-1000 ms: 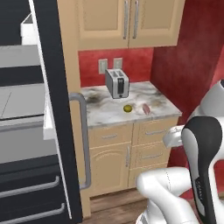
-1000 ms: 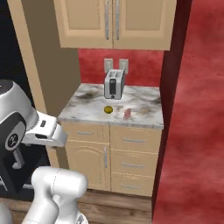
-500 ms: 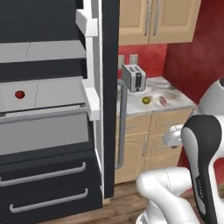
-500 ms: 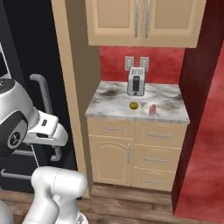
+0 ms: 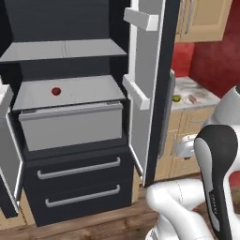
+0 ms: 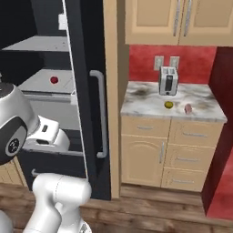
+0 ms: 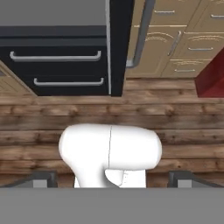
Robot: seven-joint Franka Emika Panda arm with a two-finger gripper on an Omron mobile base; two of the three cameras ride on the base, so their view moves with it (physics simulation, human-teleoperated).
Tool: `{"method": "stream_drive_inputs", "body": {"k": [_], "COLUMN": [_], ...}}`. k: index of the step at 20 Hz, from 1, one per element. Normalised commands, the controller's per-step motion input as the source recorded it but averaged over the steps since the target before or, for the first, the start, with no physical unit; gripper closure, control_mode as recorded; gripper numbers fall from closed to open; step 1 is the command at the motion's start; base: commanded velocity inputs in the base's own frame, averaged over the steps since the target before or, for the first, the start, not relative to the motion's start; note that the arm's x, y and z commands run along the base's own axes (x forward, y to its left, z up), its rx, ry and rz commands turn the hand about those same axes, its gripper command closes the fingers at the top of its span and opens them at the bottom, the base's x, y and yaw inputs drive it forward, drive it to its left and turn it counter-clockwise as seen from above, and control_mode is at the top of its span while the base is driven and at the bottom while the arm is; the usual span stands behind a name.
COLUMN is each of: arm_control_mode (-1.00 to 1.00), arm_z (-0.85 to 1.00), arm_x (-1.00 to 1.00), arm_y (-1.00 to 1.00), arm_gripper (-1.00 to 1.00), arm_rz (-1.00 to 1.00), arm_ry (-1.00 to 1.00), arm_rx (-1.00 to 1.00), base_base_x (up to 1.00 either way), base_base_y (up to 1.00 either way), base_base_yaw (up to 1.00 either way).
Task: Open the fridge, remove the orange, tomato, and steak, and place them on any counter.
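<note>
With the fridge (image 5: pixel 154 93) doors swung wide, the tomato (image 5: pixel 56 91) sits alone on the middle shelf above the pale drawer, up and ahead of the tool (image 7: pixel 111 177), whose tips stand spread and empty, aimed down at the wood floor (image 7: pixel 39 118).

Your left base view looks straight into the open fridge (image 5: pixel 70 117) from close up. Your right base view faces its open door edge-on, sharing the surface (image 6: pixel 173 107) right of the fridge. Your hand view points down at the wooden floor (image 7: pixel 183 118) before the fridge drawers.
</note>
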Motion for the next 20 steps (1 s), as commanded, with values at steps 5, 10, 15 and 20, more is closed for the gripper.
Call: {"method": "stream_drive_inputs", "body": {"k": [5,10,15,20], "arm_control_mode": [1.00,1.00,1.00,1.00], "arm_z": [0.00,0.00,0.00,0.00], "arm_x": [0.00,0.00,0.00,0.00], "arm_y": [0.00,0.00,0.00,0.00], "arm_gripper": [-1.00,-1.00,-1.00,-1.00], "arm_rz": [0.00,0.00,0.00,0.00], "arm_ry": [0.00,0.00,0.00,0.00], "arm_rx": [0.00,0.00,0.00,0.00], "base_base_x": [0.23,0.43,0.56,0.91], "base_base_y": [0.80,0.90,0.62,0.07], "base_base_yaw": [-0.01,-0.02,-0.01,-0.02]}}
